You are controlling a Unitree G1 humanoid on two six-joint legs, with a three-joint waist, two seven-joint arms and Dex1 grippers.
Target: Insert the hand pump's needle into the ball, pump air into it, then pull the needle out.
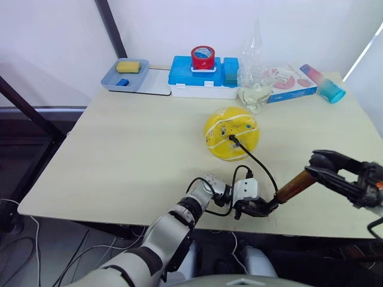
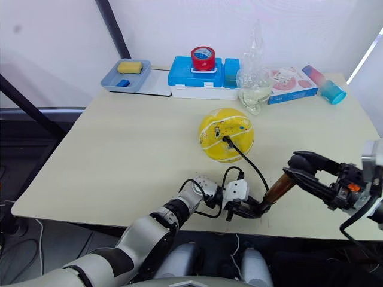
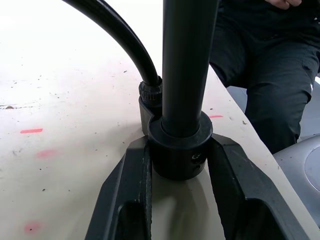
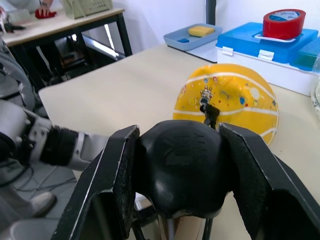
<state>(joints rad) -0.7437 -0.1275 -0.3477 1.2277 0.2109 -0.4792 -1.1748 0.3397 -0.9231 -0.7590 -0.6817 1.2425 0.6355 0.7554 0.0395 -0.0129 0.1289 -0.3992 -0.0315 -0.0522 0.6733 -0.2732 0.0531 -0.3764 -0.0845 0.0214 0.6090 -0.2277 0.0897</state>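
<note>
needle [image 1: 232, 138] sits in the ball [image 1: 231, 133] mid-table; insertion looks done. left gripper [image 1: 258, 207] clamps the pump [image 1: 295, 186] base, right gripper [image 1: 318, 162] grasps its handle; pumping and removal remain.

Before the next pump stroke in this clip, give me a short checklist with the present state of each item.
1. Needle seated in the ball: ok, its black fitting sits against the ball's surface.
2. Left end effector clamped on the hand pump's base cap: ok, both fingers press its sides.
3. Right end effector shut on the pump's handle knob: ok.
4. Hose free of kinks: ok, it runs in one smooth arc from ball to pump.
5. Ball firmness: not ok, it sits flattened on the table.
6. Pump base resting on the table: ok, by the left wrist view.
</note>
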